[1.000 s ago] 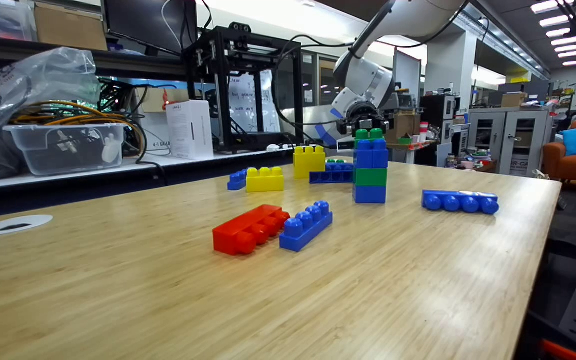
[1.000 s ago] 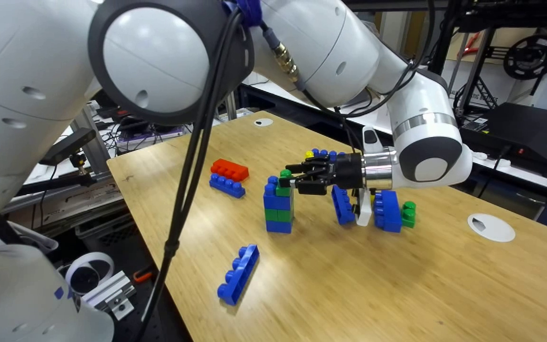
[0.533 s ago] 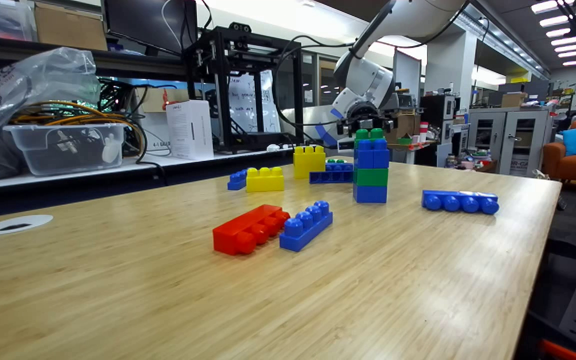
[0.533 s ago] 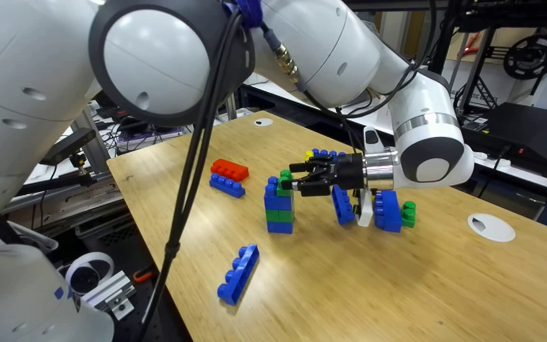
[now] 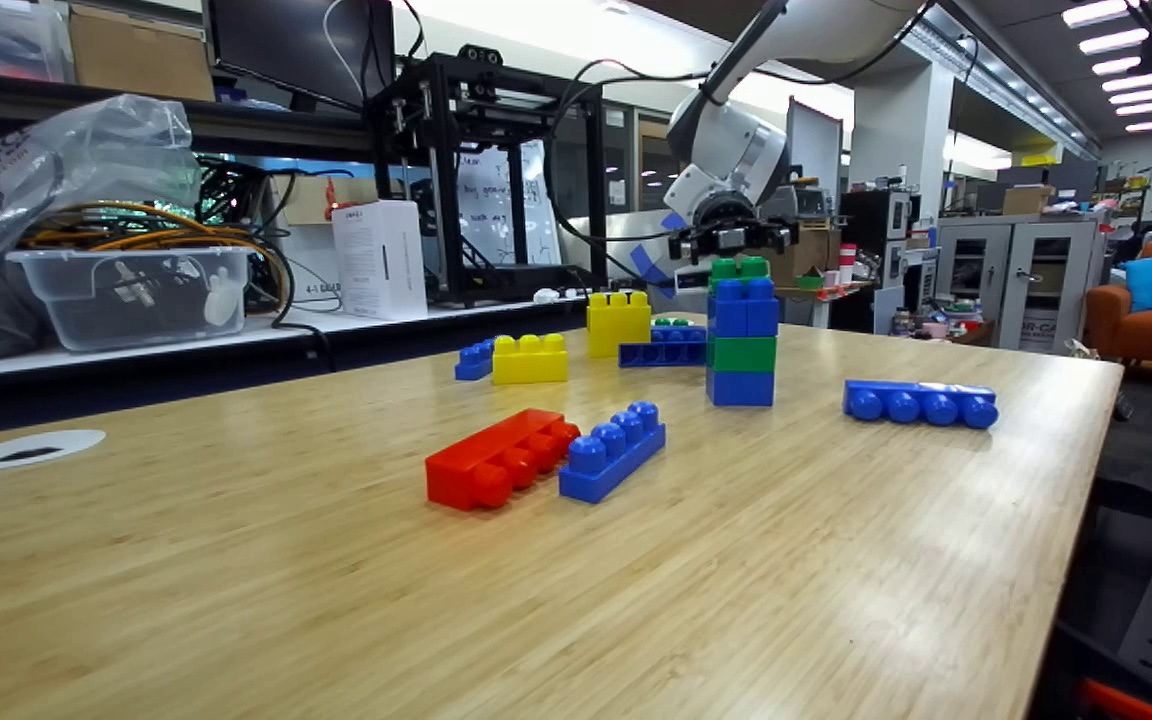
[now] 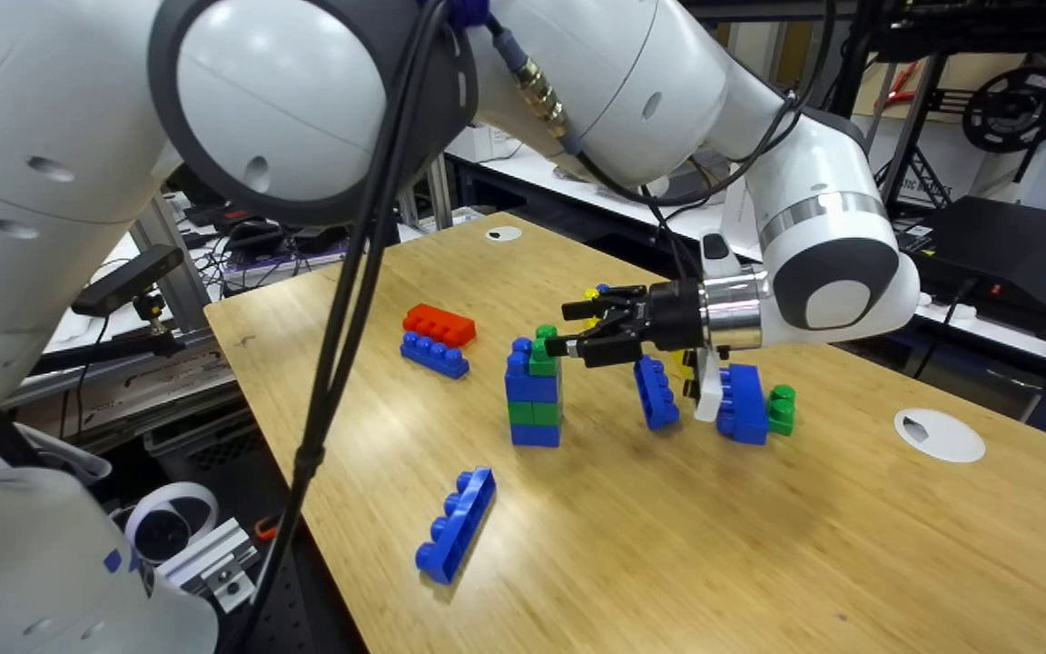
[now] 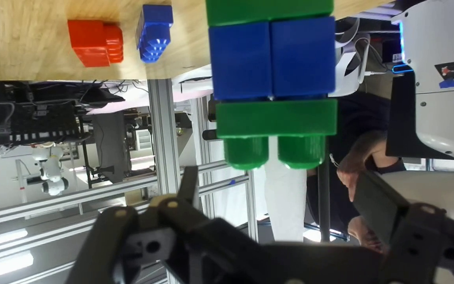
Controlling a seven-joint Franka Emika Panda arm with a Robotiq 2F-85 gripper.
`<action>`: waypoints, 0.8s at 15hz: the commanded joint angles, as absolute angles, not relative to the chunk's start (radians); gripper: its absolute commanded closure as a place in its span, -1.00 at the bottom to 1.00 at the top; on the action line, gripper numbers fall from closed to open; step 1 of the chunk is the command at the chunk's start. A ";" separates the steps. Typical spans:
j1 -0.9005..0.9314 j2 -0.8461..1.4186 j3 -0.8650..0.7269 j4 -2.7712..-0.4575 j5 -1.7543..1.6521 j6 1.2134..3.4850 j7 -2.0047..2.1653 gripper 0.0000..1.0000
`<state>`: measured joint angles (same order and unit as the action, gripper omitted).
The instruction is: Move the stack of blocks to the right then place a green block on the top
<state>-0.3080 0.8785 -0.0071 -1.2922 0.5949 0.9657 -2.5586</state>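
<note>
The fingers [image 7: 376, 205] are spread wide and eased back, nothing held; just ahead, the green two-stud brick [image 7: 276, 118] is left atop the blue-and-green brick tower [image 6: 533, 391], its placing seemingly completed.

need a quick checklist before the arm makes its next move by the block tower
1. Pincer open and holding nothing: ok.
2. Tower upright on the table: ok.
3. Green block on the tower's top: ok; it sits on one half, with blue studs bare beside it.
4. Green block pressed fully down: cannot tell; the joint is not clear enough.
5. Fingers clear of the green block sideways: ok; the wrist view shows a gap on each side.
6. Tower far enough to the right: cannot tell; no goal spot shows.
</note>
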 commanded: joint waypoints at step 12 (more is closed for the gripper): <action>-0.203 0.233 -0.046 -1.854 0.513 1.455 -2.273 -1.00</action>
